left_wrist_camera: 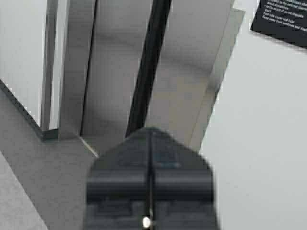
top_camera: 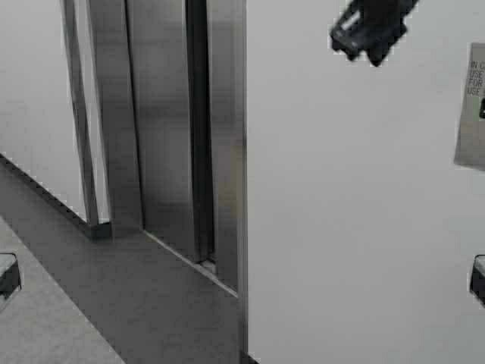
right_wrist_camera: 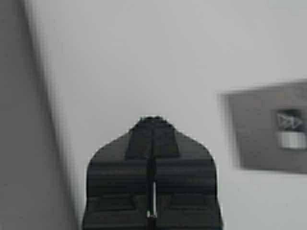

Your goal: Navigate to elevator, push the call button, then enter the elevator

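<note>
The elevator (top_camera: pixel 163 129) stands at the left of the high view: brushed steel doors with a dark vertical seam (top_camera: pixel 198 129) in a steel frame. It also fills the left wrist view, where the elevator (left_wrist_camera: pixel 115 72) lies ahead of my left gripper (left_wrist_camera: pixel 150 132), which is shut on nothing. My right gripper (top_camera: pixel 371 34) is raised high before the white wall, shut and empty. The call button plate (top_camera: pixel 471 106) sits at the right edge, to the right of and below that gripper. In the right wrist view the call button (right_wrist_camera: pixel 290 129) lies off to the side of the right gripper (right_wrist_camera: pixel 152 120), apart from it.
A white wall (top_camera: pixel 348 212) runs from the elevator frame to the right. Dark grey floor (top_camera: pixel 114 303) leads to the door sill. A black notice sign (left_wrist_camera: pixel 283 21) hangs on the wall beside the frame. A white wall panel (top_camera: pixel 30 98) stands left of the doors.
</note>
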`<state>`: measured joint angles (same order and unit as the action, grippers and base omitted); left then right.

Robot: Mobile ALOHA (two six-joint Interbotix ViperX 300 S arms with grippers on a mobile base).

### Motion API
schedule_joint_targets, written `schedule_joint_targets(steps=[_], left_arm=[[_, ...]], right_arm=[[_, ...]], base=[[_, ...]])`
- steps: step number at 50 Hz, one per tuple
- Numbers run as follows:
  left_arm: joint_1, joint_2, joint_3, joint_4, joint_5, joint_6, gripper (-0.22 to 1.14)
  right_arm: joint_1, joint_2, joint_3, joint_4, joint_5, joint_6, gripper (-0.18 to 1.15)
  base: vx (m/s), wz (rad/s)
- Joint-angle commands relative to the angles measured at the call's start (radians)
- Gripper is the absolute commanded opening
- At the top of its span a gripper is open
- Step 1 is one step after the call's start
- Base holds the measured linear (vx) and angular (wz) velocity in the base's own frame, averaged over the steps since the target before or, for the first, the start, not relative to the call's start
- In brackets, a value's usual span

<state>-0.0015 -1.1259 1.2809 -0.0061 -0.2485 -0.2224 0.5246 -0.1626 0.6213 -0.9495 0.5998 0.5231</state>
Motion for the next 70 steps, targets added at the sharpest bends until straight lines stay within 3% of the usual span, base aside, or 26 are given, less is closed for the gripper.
schedule_joint_targets(steps=[1, 9, 17, 46, 70], left_arm=[[0.0, 0.017, -0.009, 0.0, -0.002, 0.003, 0.02], [0.0, 0.035, -0.008, -0.002, -0.003, 0.002, 0.02], [0.0, 0.054, -0.006, -0.002, -0.003, 0.003, 0.02], [0.0, 0.091, -0.015, -0.002, -0.003, 0.005, 0.02], [0.0, 0.098, -0.014, -0.002, -0.003, 0.002, 0.02]], right_arm=[[0.014, -0.071, -0.031, 0.278, -0.083, -0.153, 0.06], [0.014, -0.114, -0.025, 0.598, -0.202, -0.356, 0.06], [0.014, -0.117, -0.025, 0.781, -0.275, -0.489, 0.06], [0.0, -0.087, -0.006, 0.798, -0.411, -0.525, 0.06], [-0.017, -0.071, 0.003, 0.796, -0.42, -0.528, 0.06]], base=[[-0.02, -0.02], [-0.02, -0.01], [-0.01, 0.01], [0.03, 0.14], [0.15, 0.54]])
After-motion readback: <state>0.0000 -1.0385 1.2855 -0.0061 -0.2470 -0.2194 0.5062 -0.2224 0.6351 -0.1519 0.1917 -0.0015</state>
